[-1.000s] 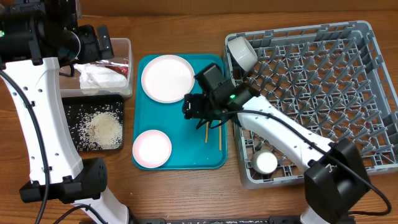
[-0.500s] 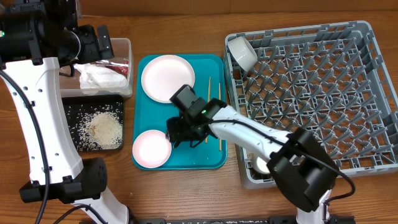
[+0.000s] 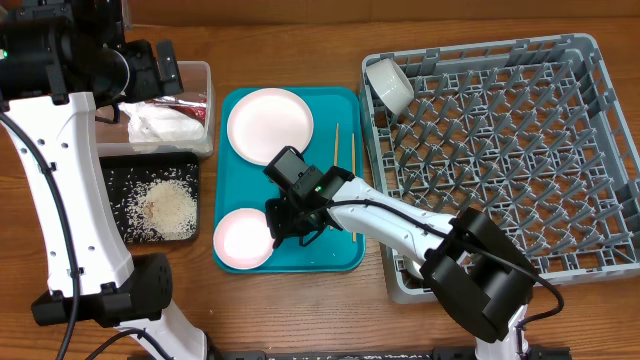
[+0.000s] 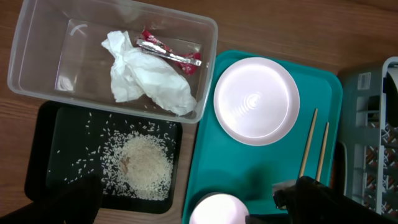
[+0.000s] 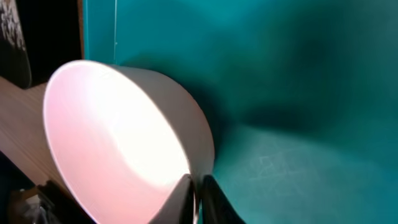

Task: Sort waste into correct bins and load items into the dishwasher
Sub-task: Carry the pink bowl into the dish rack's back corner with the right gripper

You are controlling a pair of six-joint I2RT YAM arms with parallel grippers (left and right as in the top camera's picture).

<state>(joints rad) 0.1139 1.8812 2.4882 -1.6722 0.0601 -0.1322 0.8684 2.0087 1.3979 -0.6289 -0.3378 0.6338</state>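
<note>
Pinching rim of small dish (image 3: 240, 240) by tray (image 3: 340, 256) edge, right fingers (image 5: 214, 200).

Brown wooden table (image 3: 300, 40) with grain running side to side in the overhead view fills the background. Lighting is bright and even, casting only soft, short shadows on the wood.
</note>
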